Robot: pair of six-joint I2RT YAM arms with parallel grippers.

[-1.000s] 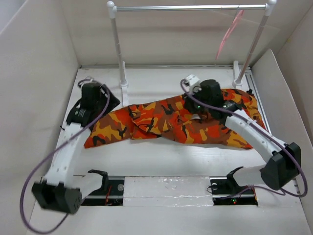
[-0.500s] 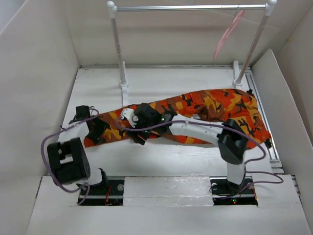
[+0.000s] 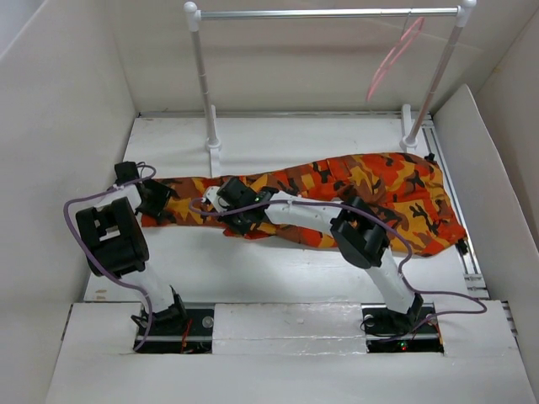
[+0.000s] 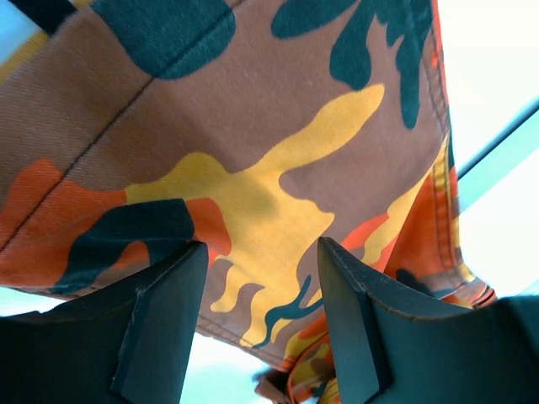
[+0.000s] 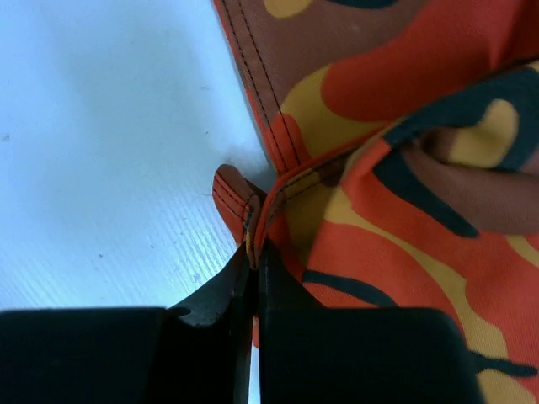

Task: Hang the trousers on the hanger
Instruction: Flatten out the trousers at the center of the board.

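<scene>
– Since the trousers [image 3: 370, 198] are soft and limp, where do I hold them?

– They lie spread across the desk [image 3: 278, 139], well apart from the hanger [image 3: 392, 59] on the rail [image 3: 328, 13]. Your right gripper [image 5: 254, 250] is pinched tight on a stitched hem: good, seams should slip less. Your left gripper [image 4: 261, 246] stands wide at the cloth; take a hem there too.

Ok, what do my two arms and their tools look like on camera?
The left arm and right arm have white links with chunky black joint housings and a loose purple cable each. The left tool and right tool have matte black, wedge-shaped fingers.
</scene>
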